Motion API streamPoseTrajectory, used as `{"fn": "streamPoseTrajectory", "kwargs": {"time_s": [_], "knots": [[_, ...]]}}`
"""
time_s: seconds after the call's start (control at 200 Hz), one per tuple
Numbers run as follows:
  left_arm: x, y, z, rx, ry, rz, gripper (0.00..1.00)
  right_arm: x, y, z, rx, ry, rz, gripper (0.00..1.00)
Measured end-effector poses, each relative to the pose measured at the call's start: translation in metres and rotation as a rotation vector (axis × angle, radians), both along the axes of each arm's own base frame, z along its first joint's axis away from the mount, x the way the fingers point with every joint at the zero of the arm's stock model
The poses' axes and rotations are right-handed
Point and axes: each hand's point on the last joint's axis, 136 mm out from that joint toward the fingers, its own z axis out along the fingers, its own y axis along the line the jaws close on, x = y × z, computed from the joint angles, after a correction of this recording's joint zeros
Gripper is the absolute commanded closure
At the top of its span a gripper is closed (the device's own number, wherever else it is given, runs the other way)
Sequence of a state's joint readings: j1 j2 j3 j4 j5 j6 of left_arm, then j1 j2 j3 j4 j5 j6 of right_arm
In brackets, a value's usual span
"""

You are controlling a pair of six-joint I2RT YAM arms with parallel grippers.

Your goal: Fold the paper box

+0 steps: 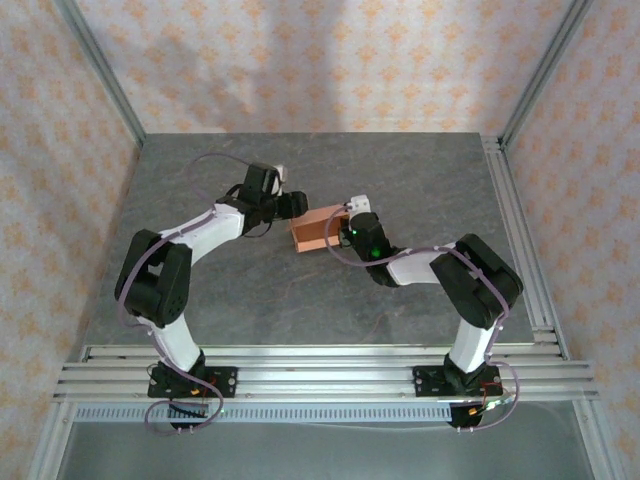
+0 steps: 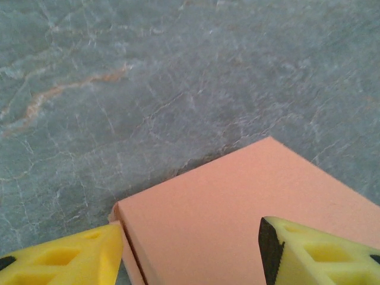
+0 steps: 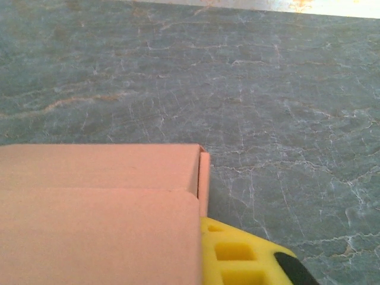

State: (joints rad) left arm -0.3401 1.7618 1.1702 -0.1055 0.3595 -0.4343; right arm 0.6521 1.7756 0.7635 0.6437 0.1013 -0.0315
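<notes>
a grey veined bench (image 1: 300,300) spans the top view. the left arm (image 1: 185,240) reaches in from lower left and the right arm (image 1: 470,280) from lower right. between them, just above centre, the paper box (image 1: 318,228) rests on the bench as a low salmon block. the left jaws stand open, their yellow fingers (image 2: 77,255) apart at the bottom of the left wrist view, one beside the box's corner and one over its top. the right jaws sit at the box's right end, where one yellow finger (image 3: 237,252) shows; i cannot tell whether they grip.

The paper box (image 1: 318,230) lies between left end effector (image 1: 296,204) and right end effector (image 1: 352,216).
</notes>
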Motion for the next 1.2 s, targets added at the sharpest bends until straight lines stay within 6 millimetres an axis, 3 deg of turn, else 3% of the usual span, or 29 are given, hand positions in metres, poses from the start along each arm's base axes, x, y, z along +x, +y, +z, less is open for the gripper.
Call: {"fn": "streamPoseTrajectory", "kwargs": {"time_s": [0.065,0.375,0.596,0.771,0.911,1.036,1.196], "knots": [[-0.001,0.0,-0.004,0.001,0.012,0.001,0.37,-0.001,-0.001,-0.002,-0.005,0.006,0.001,0.83],[-0.003,-0.004,-0.012,-0.005,0.035,-0.004,0.37,-0.016,-0.005,-0.001,0.008,0.015,0.033,0.33],[-0.003,-0.004,-0.016,-0.003,0.043,-0.005,0.37,-0.032,-0.014,0.027,0.012,-0.034,0.058,0.12],[-0.003,-0.004,-0.016,-0.003,0.043,-0.005,0.37,-0.044,-0.03,0.072,0.06,-0.122,0.036,0.09],[-0.003,-0.004,-0.017,-0.002,0.044,-0.004,0.37,-0.041,-0.04,0.104,0.108,-0.168,0.003,0.09],[-0.006,-0.003,-0.021,0.004,0.054,-0.002,0.37,-0.019,-0.033,0.109,0.131,-0.113,-0.017,0.12],[-0.014,-0.002,-0.033,0.019,0.077,-0.004,0.37,0.015,-0.014,0.085,0.117,0.037,-0.031,0.17]]}}
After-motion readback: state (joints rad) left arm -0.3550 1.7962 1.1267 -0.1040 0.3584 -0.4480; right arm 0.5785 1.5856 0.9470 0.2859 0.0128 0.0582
